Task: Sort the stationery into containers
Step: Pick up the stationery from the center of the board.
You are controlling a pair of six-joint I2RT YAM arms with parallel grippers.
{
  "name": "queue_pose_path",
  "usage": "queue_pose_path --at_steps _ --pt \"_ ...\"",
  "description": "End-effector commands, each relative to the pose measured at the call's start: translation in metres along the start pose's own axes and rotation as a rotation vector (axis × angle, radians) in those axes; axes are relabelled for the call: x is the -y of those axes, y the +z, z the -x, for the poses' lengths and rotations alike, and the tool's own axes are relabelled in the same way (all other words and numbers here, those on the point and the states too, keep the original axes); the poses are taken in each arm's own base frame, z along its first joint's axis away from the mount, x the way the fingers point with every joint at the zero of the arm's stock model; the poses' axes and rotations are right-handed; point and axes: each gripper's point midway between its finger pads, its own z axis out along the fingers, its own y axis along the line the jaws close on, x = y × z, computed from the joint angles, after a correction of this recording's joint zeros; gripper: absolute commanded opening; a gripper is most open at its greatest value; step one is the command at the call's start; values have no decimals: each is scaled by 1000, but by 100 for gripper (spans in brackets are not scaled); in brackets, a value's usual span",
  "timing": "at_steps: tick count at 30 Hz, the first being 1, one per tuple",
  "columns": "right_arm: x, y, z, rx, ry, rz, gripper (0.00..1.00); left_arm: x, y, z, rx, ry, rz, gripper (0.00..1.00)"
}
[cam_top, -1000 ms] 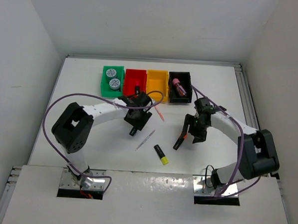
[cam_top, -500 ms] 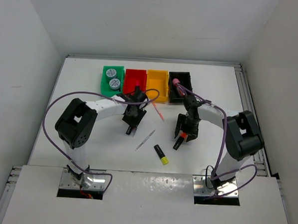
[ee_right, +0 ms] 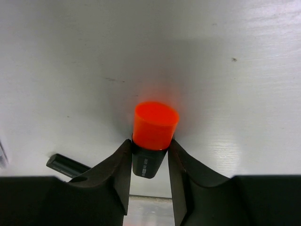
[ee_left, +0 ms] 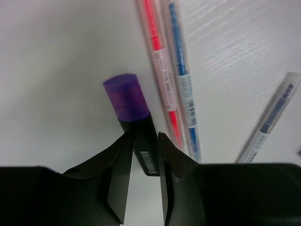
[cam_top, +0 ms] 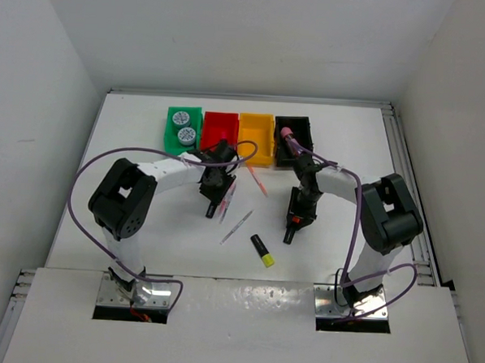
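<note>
My left gripper is part open over the black body of a purple-capped highlighter that lies on the white table; from above this gripper is just below the red bin. A pink pen and a blue pen lie side by side right of it. My right gripper is shut on an orange-capped highlighter, which from above is below the black bin. A yellow-capped highlighter and a grey pen lie between the arms.
Four bins stand in a row at the back: green with two round rolls, red, yellow-orange, and black with a pink-capped highlighter. Another pink pen lies below the yellow-orange bin. Purple cables loop over both arms.
Both grippers have narrowed, the left over the purple highlighter, the right on the orange one. The right gripper moved down and slightly left over its highlighter; the left shifted slightly, uncovering the two pens.
</note>
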Motion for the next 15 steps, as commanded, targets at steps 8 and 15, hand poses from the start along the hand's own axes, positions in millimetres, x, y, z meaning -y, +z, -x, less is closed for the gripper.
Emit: queue_pose_path --at_steps 8,15 --pt "-1 4 7 26 -17 -41 27 -25 -7 2 25 -45 43 40" --pt "-2 -8 13 78 -78 -23 6 -23 5 -2 2 -46 37 42"
